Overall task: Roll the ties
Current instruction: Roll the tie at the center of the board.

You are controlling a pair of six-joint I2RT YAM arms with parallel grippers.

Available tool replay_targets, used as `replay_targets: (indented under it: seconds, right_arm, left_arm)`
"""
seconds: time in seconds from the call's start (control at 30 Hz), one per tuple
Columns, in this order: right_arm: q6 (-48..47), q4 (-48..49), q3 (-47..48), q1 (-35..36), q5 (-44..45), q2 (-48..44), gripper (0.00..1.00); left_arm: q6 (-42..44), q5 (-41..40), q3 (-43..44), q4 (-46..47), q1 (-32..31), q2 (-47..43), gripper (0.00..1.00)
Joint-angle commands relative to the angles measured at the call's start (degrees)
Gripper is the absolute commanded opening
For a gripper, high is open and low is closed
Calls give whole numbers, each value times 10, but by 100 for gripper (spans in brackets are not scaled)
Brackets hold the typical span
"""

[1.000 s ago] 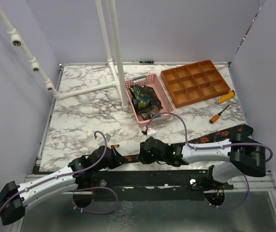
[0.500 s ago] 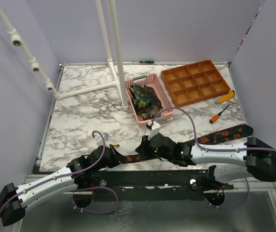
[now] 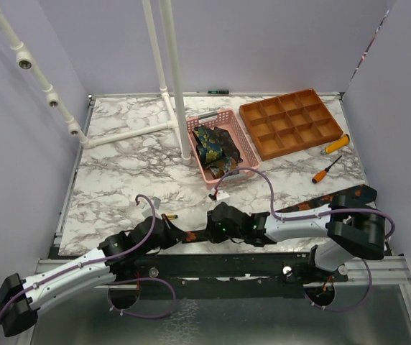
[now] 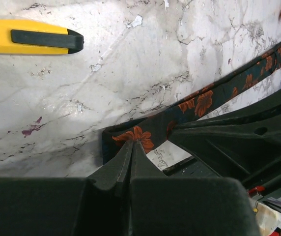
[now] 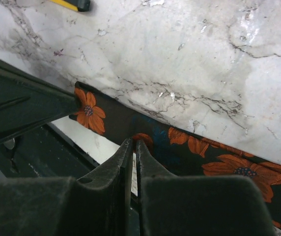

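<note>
Tie [image 4: 204, 101], dark with orange flowers, lies stretched in a long strip.

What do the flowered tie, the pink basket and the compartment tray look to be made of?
The flowered tie looks like matte woven fabric, lying limp and flat. The pink basket: likely moulded plastic, lattice walls. The compartment tray: rigid, evenly orange-brown, plastic or perhaps wood.

Tie [image 4: 202, 102] dark navy, orange flowers; table [image 3: 119, 165] white-grey marble; basket [image 3: 246, 147] pink; my left gripper [image 4: 131, 143] is black.
</note>
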Motion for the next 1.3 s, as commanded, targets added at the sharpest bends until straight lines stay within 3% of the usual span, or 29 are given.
replay_targets:
  seconds: [0.0,0.13,0.17,0.3,0.4,0.53,0.73,1.03,1.27]
  right_arm:
    - [27,3,-7,-11,-3,20,10]
    - [33,-1,-9,-13,-2,38,10]
    - [34,-2,-8,-12,-1,42,10]
    - [35,-6,-8,-13,-1,49,10]
    - [34,-9,-10,-12,0,52,10]
    - [36,-8,-17,-12,-3,56,9]
    - [38,-1,-23,-12,-6,61,9]
    - [36,2,-22,-12,-9,66,9]
    - [38,-1,-20,-12,-8,74,8]
  left_arm:
    - [-4,-20,-12,-73,-2,-8,0]
    - [2,-34,4,-92,-1,-20,1]
    - [3,-43,11,-104,-1,-26,7]
    - [2,-72,30,-142,-1,-51,50]
    - [-3,-69,24,-144,-1,-54,60]
    - [-2,-65,24,-143,-1,-34,61]
    - [14,-48,24,-116,-2,0,41]
    - [17,-23,13,-94,-1,-8,30]
    - [21,5,1,-46,-1,-5,38]
